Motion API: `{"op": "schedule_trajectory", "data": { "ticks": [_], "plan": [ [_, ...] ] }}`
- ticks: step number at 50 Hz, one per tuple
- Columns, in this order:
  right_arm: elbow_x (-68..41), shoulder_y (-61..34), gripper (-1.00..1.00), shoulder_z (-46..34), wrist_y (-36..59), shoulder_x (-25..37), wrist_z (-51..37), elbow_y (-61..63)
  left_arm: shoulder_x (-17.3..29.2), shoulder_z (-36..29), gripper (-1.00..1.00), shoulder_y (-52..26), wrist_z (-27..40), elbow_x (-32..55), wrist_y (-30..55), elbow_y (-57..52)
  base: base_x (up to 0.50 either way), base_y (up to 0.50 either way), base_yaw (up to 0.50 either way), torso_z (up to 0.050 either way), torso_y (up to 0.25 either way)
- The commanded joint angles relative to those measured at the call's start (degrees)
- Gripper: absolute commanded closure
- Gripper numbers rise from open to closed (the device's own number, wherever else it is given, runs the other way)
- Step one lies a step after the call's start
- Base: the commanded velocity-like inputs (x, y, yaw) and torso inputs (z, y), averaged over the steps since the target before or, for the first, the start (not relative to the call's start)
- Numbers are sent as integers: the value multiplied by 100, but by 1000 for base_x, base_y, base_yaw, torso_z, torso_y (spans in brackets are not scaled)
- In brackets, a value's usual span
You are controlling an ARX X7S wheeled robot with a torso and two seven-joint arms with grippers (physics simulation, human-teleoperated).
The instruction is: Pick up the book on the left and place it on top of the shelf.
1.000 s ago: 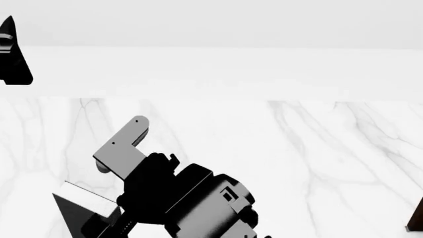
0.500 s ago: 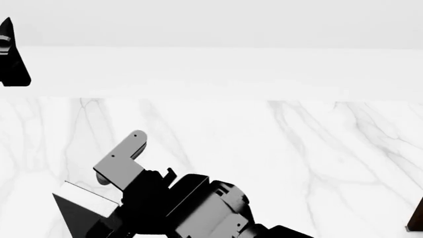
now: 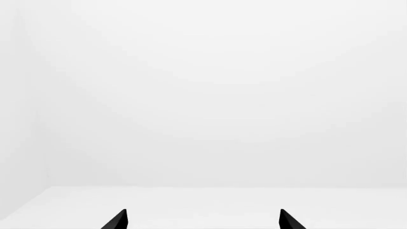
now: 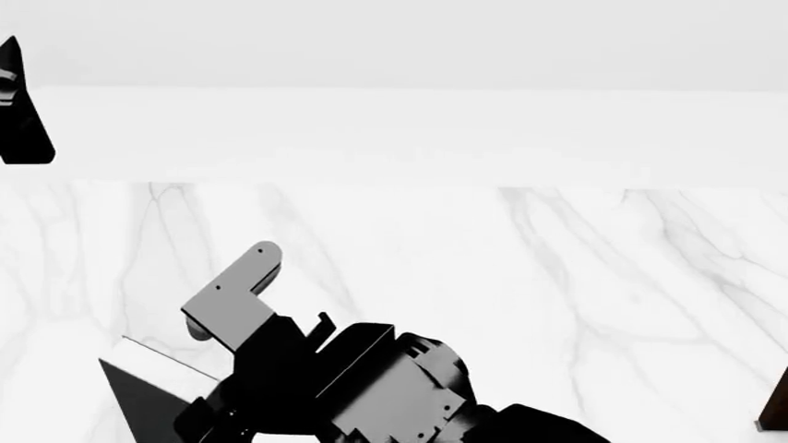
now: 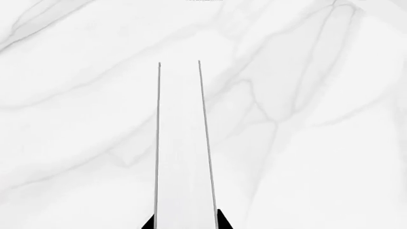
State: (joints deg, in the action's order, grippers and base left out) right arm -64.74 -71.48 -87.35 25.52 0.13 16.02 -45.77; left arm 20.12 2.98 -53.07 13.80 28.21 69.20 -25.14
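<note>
The book (image 4: 146,392), black with white page edges, shows at the lower left of the head view, partly hidden behind my right gripper (image 4: 203,408). In the right wrist view the book (image 5: 183,157) runs edge-on away from the right gripper (image 5: 184,222), whose two black fingertips press on its covers. My left gripper (image 3: 202,219) is open and empty, facing a blank white wall. It shows as a black shape at the far left of the head view (image 4: 18,111). A sliver of the dark brown shelf (image 4: 777,402) shows at the right edge.
A white marble tabletop (image 4: 555,295) spreads under the right arm, with a pale wall behind it. A grey bracket (image 4: 234,295) sticks up from the right wrist. The two pale books are out of view.
The right wrist and its grey bracket have dropped lower in the head view and shifted slightly right. The book's visible corner has stayed in place. The left gripper has barely moved.
</note>
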Motion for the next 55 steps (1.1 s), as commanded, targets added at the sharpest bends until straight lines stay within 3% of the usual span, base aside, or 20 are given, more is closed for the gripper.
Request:
{"op": "schedule_trajectory", "data": {
  "ticks": [1,22,28,48,55],
  "plan": [
    [-220,-379,100,80,84,349,-327,820,11,4,-100,15,13,28,-10,8,0,0,0,0,0],
    [-645,-1583,100,599,727,1414,-1306,2521,21,-18,-100,-31,59,84,27,-11,0,0,0,0,0],
    [1314,-1968,100,-256,441,1604,-2819,2836,23,-62,-100,-9,49,62,-51,54,0,0,0,0,0],
    [3241,-2469,100,-1426,1355,1279,-4448,1681,45,-85,-100,12,93,86,-66,54,0,0,0,0,2],
    [3401,-2461,100,-1574,1507,1104,-4359,974,55,-84,-100,31,106,98,-72,50,0,0,0,0,2]
  ]
}}
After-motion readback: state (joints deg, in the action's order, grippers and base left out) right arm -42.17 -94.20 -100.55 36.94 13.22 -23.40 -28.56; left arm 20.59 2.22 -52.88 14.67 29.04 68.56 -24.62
